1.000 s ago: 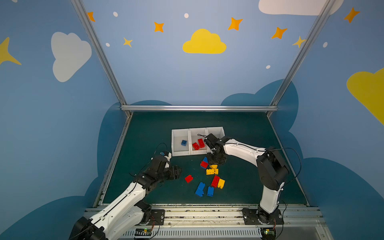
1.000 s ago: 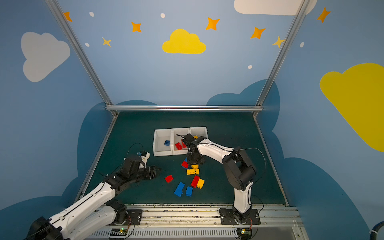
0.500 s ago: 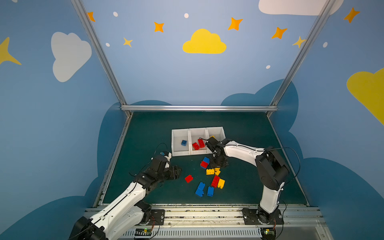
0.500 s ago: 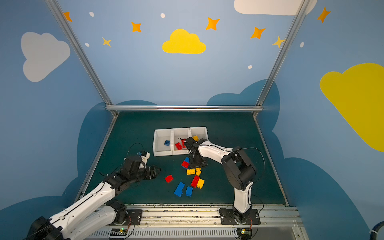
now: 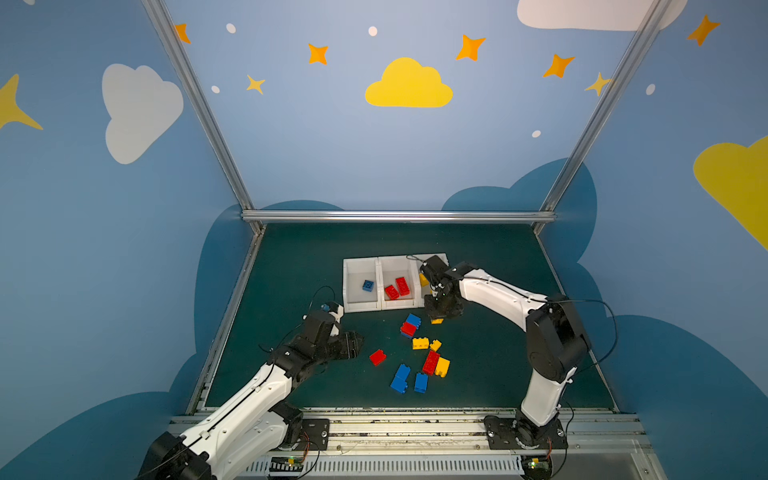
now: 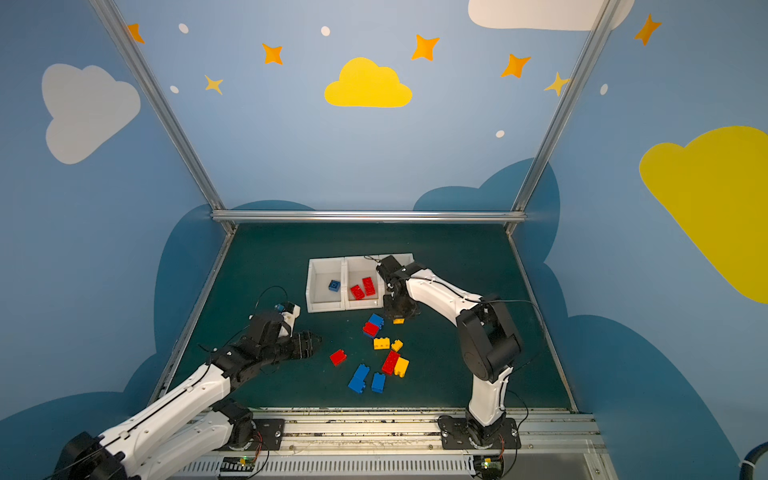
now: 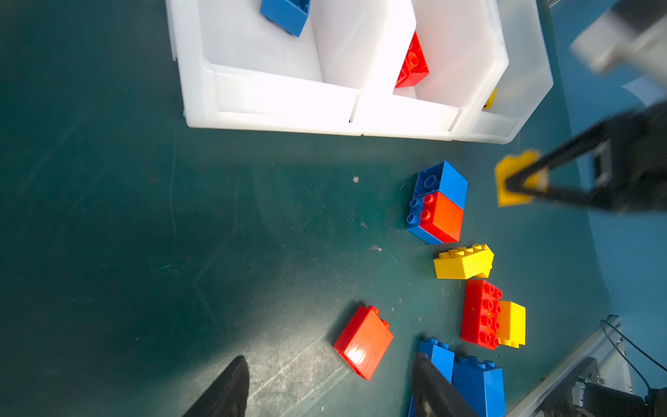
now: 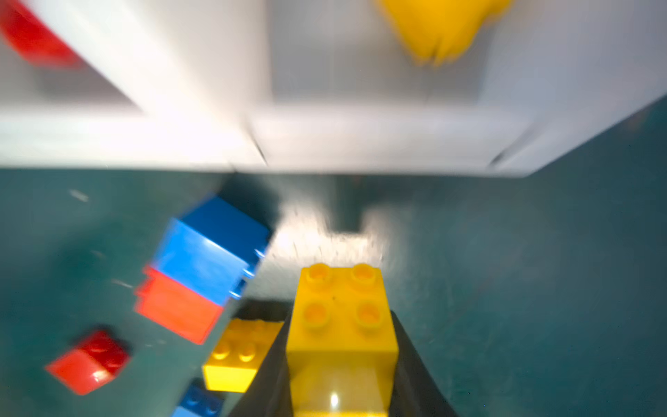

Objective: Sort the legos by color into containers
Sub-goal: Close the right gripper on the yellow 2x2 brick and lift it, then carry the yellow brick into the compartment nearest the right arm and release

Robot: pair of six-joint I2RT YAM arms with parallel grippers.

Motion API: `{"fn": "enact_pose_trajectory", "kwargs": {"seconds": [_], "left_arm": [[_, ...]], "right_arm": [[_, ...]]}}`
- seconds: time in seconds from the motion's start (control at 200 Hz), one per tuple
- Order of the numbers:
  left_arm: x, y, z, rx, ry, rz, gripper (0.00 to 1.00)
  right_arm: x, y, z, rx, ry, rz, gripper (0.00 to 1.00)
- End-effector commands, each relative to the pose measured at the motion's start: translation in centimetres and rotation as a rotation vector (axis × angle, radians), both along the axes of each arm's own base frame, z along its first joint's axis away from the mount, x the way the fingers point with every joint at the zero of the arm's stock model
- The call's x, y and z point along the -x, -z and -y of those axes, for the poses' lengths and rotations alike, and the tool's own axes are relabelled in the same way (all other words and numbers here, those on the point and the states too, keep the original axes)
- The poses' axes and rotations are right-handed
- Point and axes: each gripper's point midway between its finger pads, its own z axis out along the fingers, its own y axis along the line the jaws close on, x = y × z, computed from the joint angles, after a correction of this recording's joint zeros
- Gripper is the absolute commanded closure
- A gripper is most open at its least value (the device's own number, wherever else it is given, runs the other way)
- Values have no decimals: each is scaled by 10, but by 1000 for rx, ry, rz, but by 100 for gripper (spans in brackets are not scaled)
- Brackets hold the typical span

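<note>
Glossy hard-plastic legos (image 7: pixel 363 342), smooth white plastic containers (image 7: pixel 285 99), matt scuffed dark green desk (image 7: pixel 126 252), brushed metal frame rail (image 5: pixel 395 216)

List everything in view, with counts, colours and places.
bins: three, white, joined row on the mat
binned blue brick: one, blue, left bin
binned red bricks: two, red, middle bin
binned yellow brick: one, yellow, right bin
loose blue bricks: three, blue, mat before bins
loose red bricks: three, red, same patch
loose yellow bricks: three, yellow, same patch
held yellow brick: one, yellow, right gripper
left gripper: one, black, open, empty
right gripper: one, black, shut on held yellow brick
</note>
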Motion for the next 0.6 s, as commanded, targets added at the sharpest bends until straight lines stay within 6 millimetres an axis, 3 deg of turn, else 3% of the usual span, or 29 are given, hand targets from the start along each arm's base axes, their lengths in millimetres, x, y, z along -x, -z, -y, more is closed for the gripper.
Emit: {"fn": "enact_pose_trajectory", "kwargs": {"seconds": [0.0,0.12,0.26,0.511,0.596], "left_arm": [[-2,-6,2,14,0,18,29],[-1,-7,2,10,0,23,29],[1,-7,2,6,1,25,29],[1,-7,2,4,-3,28,29],[1,-6,2,2,0,24,29]], "right_arm": [[-27,-27,5,-1,-30,52,71],[-55,-30,2,-44,-7,61,71],[-75,-20,2,-88,41,37,71],[-80,-13,-8,-132,46,9,69],[-80,-13,-10,-137,42,6,63]]}}
